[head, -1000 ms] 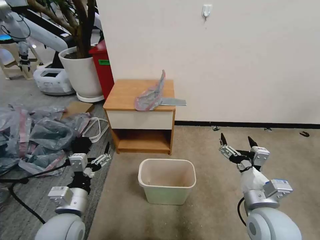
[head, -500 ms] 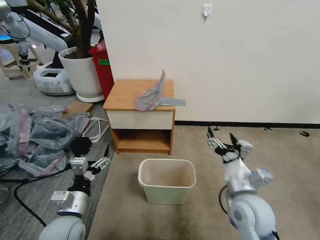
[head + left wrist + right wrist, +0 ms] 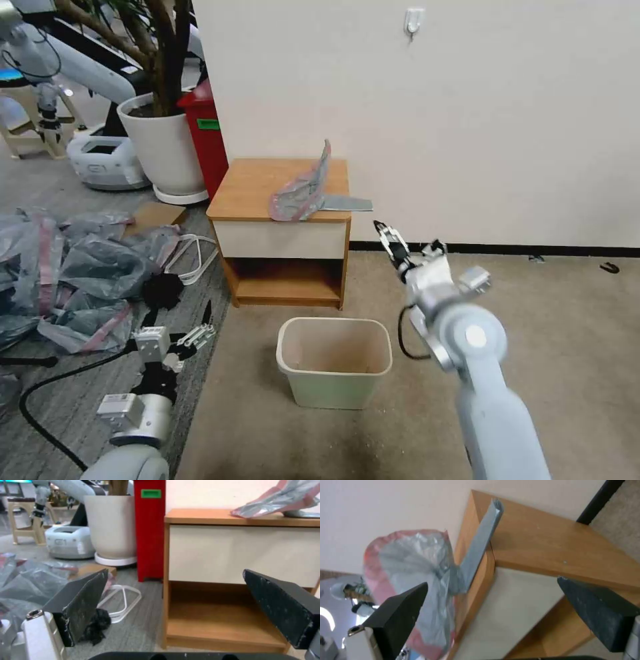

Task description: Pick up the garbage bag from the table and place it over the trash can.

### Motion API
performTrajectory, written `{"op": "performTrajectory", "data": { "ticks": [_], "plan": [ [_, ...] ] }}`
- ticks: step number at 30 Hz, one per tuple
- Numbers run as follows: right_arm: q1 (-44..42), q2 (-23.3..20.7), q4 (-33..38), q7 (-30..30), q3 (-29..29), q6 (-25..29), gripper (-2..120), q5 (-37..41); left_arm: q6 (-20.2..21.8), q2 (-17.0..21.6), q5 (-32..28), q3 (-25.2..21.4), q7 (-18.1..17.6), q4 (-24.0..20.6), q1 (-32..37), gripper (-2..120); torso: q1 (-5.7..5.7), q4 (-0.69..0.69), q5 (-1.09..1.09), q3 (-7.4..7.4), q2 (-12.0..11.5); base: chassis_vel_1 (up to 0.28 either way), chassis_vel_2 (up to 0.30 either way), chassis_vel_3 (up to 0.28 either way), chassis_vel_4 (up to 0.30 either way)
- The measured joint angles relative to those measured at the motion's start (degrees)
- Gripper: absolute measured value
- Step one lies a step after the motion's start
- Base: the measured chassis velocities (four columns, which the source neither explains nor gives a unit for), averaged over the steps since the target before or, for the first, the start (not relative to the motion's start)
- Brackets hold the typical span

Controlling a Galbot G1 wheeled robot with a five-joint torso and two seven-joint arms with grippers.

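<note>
Currently mid-reach. Right gripper (image 3: 408, 245) up at tabletop height, just off the table's (image 3: 257, 183) front right corner, near but not touching the garbage bag (image 3: 301, 190). Fingers spread wide, nothing between them; in the right wrist view bag (image 3: 416, 580) framed between the two pads (image 3: 400, 610). Approach angle probably chosen because of the flat grey tail of the bag poking out over the table's right edge: easiest bit to pinch without scraping the wood.

Left gripper (image 3: 183, 333) parked at about tabletop height, left of the trash can (image 3: 333, 360), also open and empty, facing the table's (image 3: 240, 552) drawer front. Likely kept clear for the later spreading of the bag over the can.

Bag lying on the right front part of the tabletop, crumpled. Long axis roughly left-right along the front edge, tail pointed right toward the approaching gripper, one pink-rimmed flap stood up and leaning back toward the wall. Can empty, just in front of the table.
</note>
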Motion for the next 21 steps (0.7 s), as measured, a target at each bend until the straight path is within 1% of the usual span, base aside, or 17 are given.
{"op": "performTrajectory", "data": {
  "ticks": [3,4,8,9,12,14,17,21],
  "plan": [
    [5.6,1.1,-5.8,0.1,0.1,1.3,99,0.8,0.0,-0.7,0.4,-0.4,-0.1,0.2,0.2,100,0.00,0.00,0.00,0.00,0.0,0.000,0.000,0.000,0.000],
    [5.6,1.1,-5.8,0.1,0.1,1.3,99,0.8,0.0,-0.7,0.4,-0.4,-0.1,0.2,0.2,100,0.00,0.00,0.00,0.00,0.0,0.000,0.000,0.000,0.000],
    [10.5,2.1,-11.6,0.2,-0.1,1.8,99,1.2,-0.2,-1.6,1.1,-0.8,-0.2,0.6,0.4,100,0.00,0.00,-0.01,-0.01,0.0,0.000,0.000,0.000,0.000],
    [10.5,2.1,-11.6,0.2,-0.1,1.8,99,1.2,-0.2,-1.6,1.1,-0.8,-0.2,0.6,0.4,100,0.00,0.00,-0.01,-0.01,0.0,0.000,0.000,0.000,0.000],
    [13.5,3.4,-16.2,0.2,-0.9,1.8,99,1.1,-0.4,-2.0,1.3,-1.1,-0.3,1.0,0.4,100,0.00,0.01,0.00,-0.01,0.0,0.000,0.000,0.000,0.000],
    [14.1,3.7,-17.4,0.2,-1.0,1.8,99,1.1,-0.5,-2.0,1.3,-1.2,-0.3,1.1,0.4,100,0.00,0.00,0.00,-0.01,0.0,0.000,0.000,0.000,0.000],
    [17.2,4.5,-22.7,0.2,-1.7,2.1,99,-0.2,-0.7,-2.3,1.5,-1.4,-0.5,1.3,0.3,100,0.00,0.01,0.00,0.00,0.0,0.000,0.000,0.000,0.000],
    [19.1,4.6,-25.1,-0.3,-1.6,2.7,99,-0.9,-1.0,-2.6,1.8,-1.5,-0.5,1.5,0.3,100,0.00,0.00,0.00,-0.01,0.0,0.000,0.000,0.000,0.000]
  ]
}}
